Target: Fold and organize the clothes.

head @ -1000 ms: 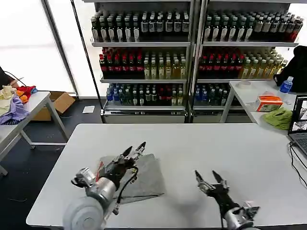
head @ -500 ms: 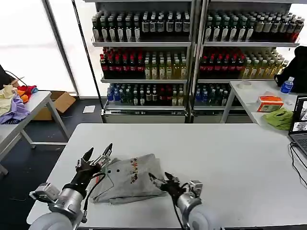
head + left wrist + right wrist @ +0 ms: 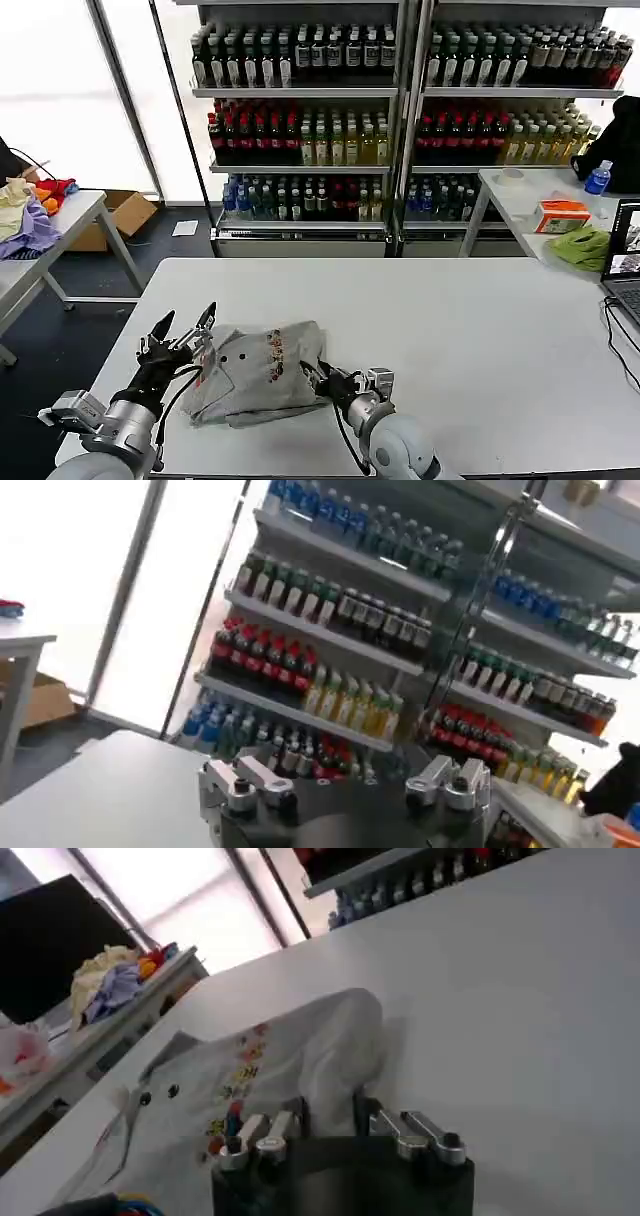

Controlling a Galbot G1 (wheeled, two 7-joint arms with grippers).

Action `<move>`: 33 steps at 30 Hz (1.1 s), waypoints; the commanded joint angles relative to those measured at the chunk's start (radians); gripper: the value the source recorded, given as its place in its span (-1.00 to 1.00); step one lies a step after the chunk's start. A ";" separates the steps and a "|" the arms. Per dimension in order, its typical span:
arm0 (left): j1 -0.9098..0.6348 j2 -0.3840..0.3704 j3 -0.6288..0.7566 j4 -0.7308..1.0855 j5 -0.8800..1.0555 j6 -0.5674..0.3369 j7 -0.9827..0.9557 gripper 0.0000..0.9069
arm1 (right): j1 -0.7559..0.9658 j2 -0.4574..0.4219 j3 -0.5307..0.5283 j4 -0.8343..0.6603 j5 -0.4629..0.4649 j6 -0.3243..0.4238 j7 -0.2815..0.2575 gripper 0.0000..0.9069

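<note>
Shirt: a light grey shirt (image 3: 262, 372) lies folded on the near left part of the white tabletop (image 3: 480, 330), its dark buttons and a small multicoloured print facing up (the print runs in a short strip near the middle)
Shirt in right wrist view: the same shirt (image 3: 290, 1073) spreads just ahead of the gripper, its far edge humped up off the tabletop (image 3: 520, 998)
Right gripper: the right gripper (image 3: 318, 376) sits low at the shirt's right edge, fingers parted and touching the cloth; I cannot tell whether any fabric lies between them
Left gripper: the left gripper (image 3: 180, 331) is raised at the shirt's left edge, fingers spread wide with nothing in them; in its own wrist view the left gripper (image 3: 345, 785) points toward the shelves
Background: shelves of bottles (image 3: 400, 110) stand behind the tabletop
</note>
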 commanded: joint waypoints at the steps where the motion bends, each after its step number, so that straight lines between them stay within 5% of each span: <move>1: 0.013 -0.001 -0.025 0.004 0.016 -0.003 0.013 1.00 | -0.102 -0.099 0.098 0.141 -0.061 -0.020 -0.012 -1.00; 9: 0.010 -0.002 -0.022 0.023 0.015 -0.005 0.012 1.00 | -0.281 -0.200 0.338 0.226 -0.151 -0.019 -0.118 -1.00; 16: 0.002 -0.006 -0.005 0.024 0.015 -0.003 0.012 1.00 | -0.359 -0.199 0.454 0.225 -0.310 -0.023 -0.123 -1.00; 17: 0.002 -0.006 -0.005 0.028 0.014 -0.002 0.010 1.00 | -0.362 -0.194 0.456 0.227 -0.346 -0.022 -0.129 0.91; 27: 0.017 0.001 -0.023 0.019 0.002 -0.001 0.009 1.00 | -0.349 -0.148 0.538 0.366 -0.343 -0.018 -0.076 1.00; 33: 0.021 0.007 -0.023 0.006 -0.004 0.000 0.009 1.00 | -0.166 -0.111 0.406 0.344 -0.348 0.017 0.011 1.00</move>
